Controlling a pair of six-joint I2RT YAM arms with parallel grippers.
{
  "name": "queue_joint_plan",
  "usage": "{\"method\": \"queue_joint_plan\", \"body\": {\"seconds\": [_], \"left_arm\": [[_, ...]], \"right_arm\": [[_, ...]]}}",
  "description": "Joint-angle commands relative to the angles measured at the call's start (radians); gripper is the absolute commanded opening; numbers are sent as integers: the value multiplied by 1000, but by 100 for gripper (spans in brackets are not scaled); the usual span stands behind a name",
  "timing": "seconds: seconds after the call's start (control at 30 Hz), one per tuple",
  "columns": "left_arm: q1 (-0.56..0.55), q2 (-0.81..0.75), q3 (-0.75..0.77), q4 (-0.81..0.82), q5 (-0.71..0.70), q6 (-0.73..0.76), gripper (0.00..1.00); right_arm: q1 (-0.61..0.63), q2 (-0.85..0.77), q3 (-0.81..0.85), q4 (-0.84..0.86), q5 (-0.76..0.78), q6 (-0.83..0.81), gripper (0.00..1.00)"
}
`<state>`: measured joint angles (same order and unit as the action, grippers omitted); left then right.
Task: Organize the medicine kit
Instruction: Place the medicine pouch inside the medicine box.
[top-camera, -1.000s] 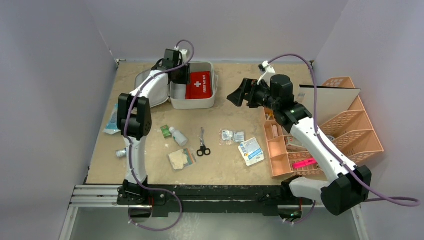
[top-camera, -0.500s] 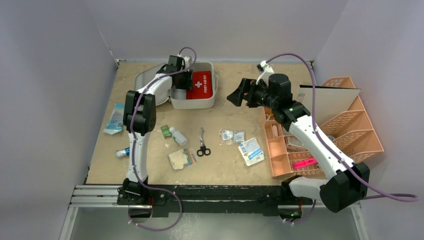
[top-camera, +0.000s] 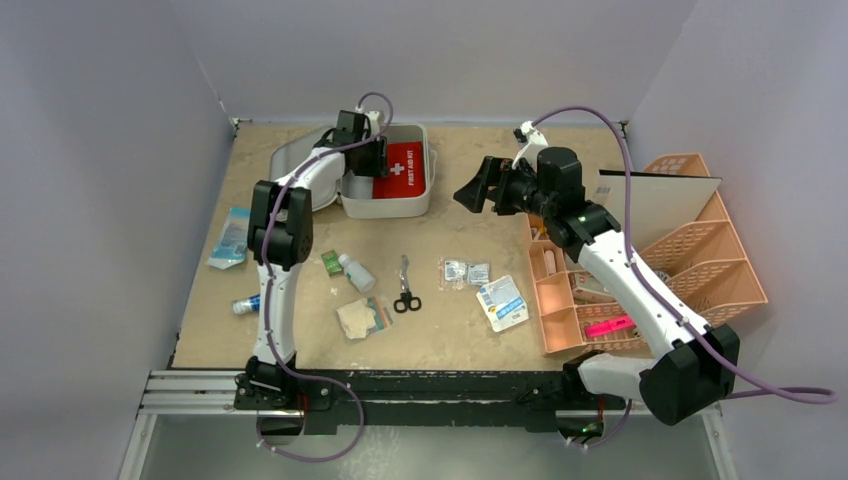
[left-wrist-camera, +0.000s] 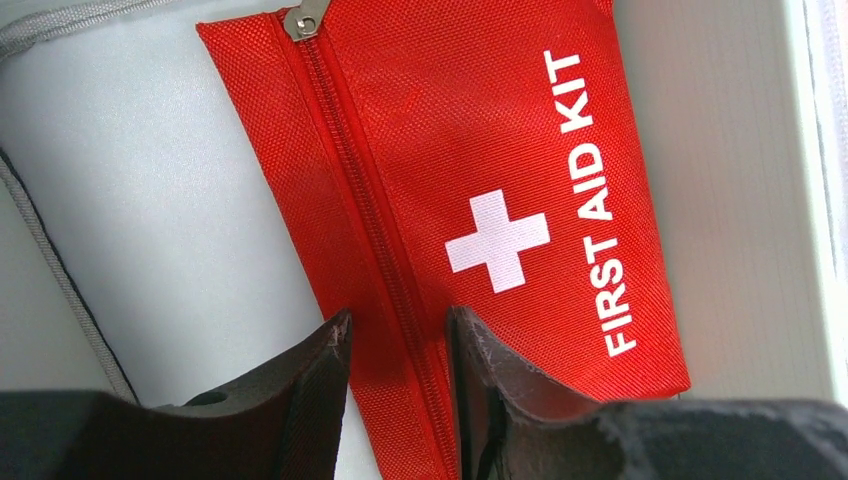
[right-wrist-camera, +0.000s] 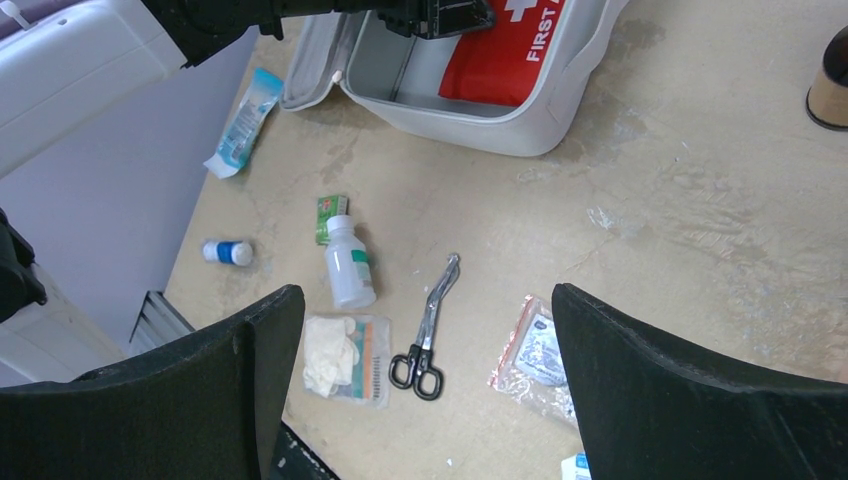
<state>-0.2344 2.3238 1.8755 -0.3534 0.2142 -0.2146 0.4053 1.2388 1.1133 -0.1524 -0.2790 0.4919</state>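
Note:
The medicine kit (top-camera: 385, 208) is a white case lying open at the back of the table, its lid (top-camera: 300, 165) flat to the left. A red "FIRST AID KIT" pouch (top-camera: 398, 170) lies inside it. My left gripper (top-camera: 365, 157) hangs over the case's left side. In the left wrist view its fingers (left-wrist-camera: 400, 315) stand a little apart just above the pouch's (left-wrist-camera: 480, 180) zipper edge, gripping nothing I can see. My right gripper (top-camera: 470, 195) is held in the air right of the case, wide open (right-wrist-camera: 425, 292) and empty.
On the table lie scissors (top-camera: 405, 288), a small bottle (top-camera: 356, 272), a green box (top-camera: 328, 262), bagged gloves (top-camera: 362, 318), wipe packets (top-camera: 465, 271), a blue-white packet (top-camera: 502, 302), a blue sachet (top-camera: 228, 238) and a small roll (top-camera: 243, 304). A peach organizer (top-camera: 650, 260) stands at the right.
The left arm has shifted right and lowered its gripper into the case over the pouch, and is still moving. The right arm has barely moved.

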Motion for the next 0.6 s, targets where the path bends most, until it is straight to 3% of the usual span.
{"method": "queue_joint_plan", "body": {"seconds": [0.0,0.17,0.27,0.43,0.57], "left_arm": [[-16,-92,72,-19,-15,11,39],[-20,-228,82,-84,-13,4,54],[-20,-325,52,-110,25,-17,68],[-20,-488,-56,-189,79,-17,75],[-20,-662,-254,-194,141,-29,76]], "right_arm": [[1,9,34,13,22,-25,95],[1,70,114,-58,81,-40,99],[1,109,171,-140,191,-58,99],[0,188,236,-200,269,-131,99],[-2,273,279,-177,323,-220,98]]}}
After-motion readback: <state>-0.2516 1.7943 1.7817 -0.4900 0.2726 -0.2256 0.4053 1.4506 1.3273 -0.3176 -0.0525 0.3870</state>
